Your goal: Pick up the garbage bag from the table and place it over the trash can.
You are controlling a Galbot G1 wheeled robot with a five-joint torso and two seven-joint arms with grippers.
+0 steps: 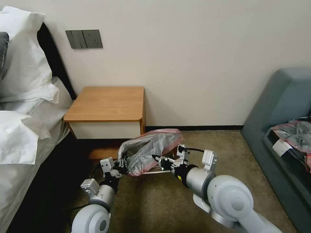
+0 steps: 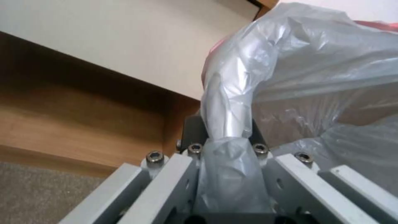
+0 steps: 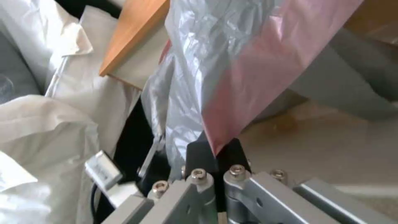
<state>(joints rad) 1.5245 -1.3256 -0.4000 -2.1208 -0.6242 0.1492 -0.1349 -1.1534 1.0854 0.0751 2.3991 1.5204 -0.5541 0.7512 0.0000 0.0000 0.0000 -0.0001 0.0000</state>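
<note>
The garbage bag (image 1: 147,150), wrinkly grey with a pinkish-red rim, hangs stretched between both grippers just above the carpet, in front of the table (image 1: 107,103). My left gripper (image 1: 122,166) is shut on a bunched grey fold of the garbage bag (image 2: 315,62), which runs up from between the fingers of the left gripper (image 2: 226,132). My right gripper (image 1: 157,159) is shut on the bag's pink rim. Up close, the right gripper (image 3: 215,151) pinches that edge of the bag (image 3: 215,62). The trash can is hidden by the bag. A thin pale strip (image 1: 155,172) shows under the bag; I cannot tell what it is.
A bed with white pillows (image 1: 26,129) lies to the left of the table. A grey sofa (image 1: 285,106) on the right holds a pink-and-grey plastic bundle with a white tag (image 1: 291,136). Open carpet (image 1: 155,200) lies between the arms.
</note>
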